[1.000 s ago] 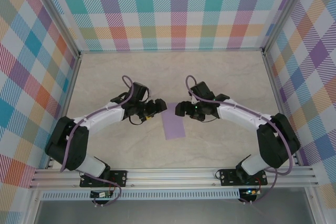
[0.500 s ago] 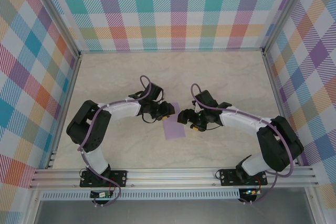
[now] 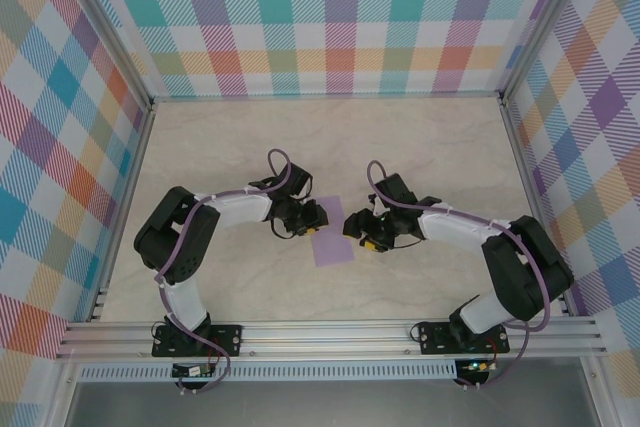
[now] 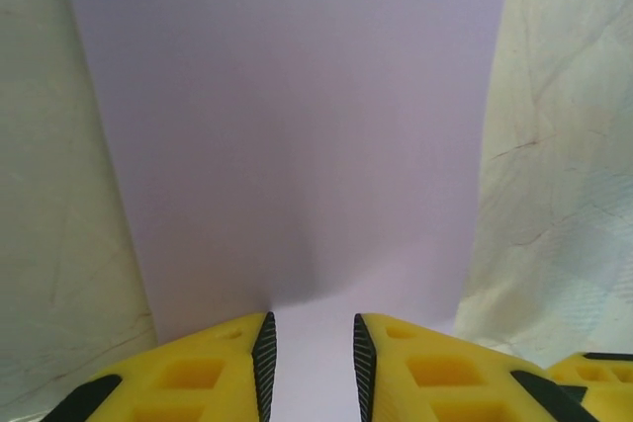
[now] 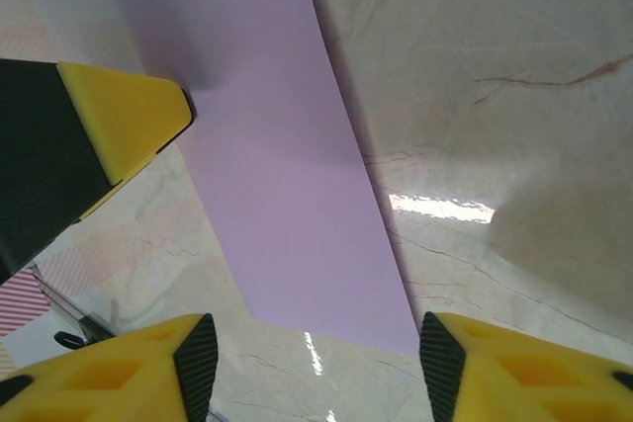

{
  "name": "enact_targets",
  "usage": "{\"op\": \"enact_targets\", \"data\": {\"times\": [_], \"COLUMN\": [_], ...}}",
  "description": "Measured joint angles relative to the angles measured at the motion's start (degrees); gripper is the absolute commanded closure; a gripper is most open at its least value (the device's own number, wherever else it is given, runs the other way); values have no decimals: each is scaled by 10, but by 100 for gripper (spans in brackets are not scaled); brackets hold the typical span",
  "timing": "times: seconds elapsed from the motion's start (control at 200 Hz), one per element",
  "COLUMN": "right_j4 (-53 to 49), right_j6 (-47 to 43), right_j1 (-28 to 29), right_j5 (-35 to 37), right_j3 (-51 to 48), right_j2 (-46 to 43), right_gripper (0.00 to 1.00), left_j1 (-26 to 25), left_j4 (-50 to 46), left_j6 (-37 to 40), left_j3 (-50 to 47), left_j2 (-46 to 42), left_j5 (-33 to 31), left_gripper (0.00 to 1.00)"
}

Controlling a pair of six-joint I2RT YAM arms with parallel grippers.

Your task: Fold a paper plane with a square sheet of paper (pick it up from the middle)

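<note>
From above, the sheet of paper [image 3: 331, 237] lies flat on the pale marbled table [image 3: 230, 147] as a lavender oblong, longer than it is wide. The left gripper [image 3: 313, 217] sits at the sheet's left edge, near the far corner, and overlaps the paper there. The right gripper [image 3: 352, 230] sits at the sheet's right edge, about midway along it. The sheet lies between the two grippers. How far either pair of fingers is spread cannot be told from this height.

In the left wrist view, the sheet of paper [image 4: 297, 145] runs away from the camera with the table [image 4: 564, 145] bare on both sides of it. The left gripper [image 4: 310, 358] stands over the sheet, its black pads [image 4: 265, 358] set narrow, with a slim strip of lavender showing in the gap. Whether the pads touch the paper cannot be told.

In the right wrist view, the right gripper [image 5: 315, 348] is spread wide, and one near corner of the sheet of paper [image 5: 287, 195] lies between its fingertips [image 5: 198, 353]. The table [image 5: 495, 96] shows to the sheet's right. The left gripper's yellow finger [image 5: 124, 121] meets the sheet's left edge.
</note>
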Motion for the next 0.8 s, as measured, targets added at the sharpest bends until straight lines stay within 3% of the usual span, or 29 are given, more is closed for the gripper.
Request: {"op": "enact_targets", "data": {"times": [0.31,0.525,0.8], "right_j4": [4,2,0], "right_j6": [-3,-16,-26], "right_j1": [0,-2,-2], "right_j5": [-9,-18,-28], "right_j3": [0,0,0], "right_j2": [17,20,43], "right_gripper": [50,59,60], "left_j1": [0,0,0], "left_j4": [-15,-17,-19], "left_j6": [4,4,4], "left_j3": [0,0,1], "left_j2": [0,2,3], "left_j5": [-12,-15,-16], "left_gripper": [75,75,75]}}
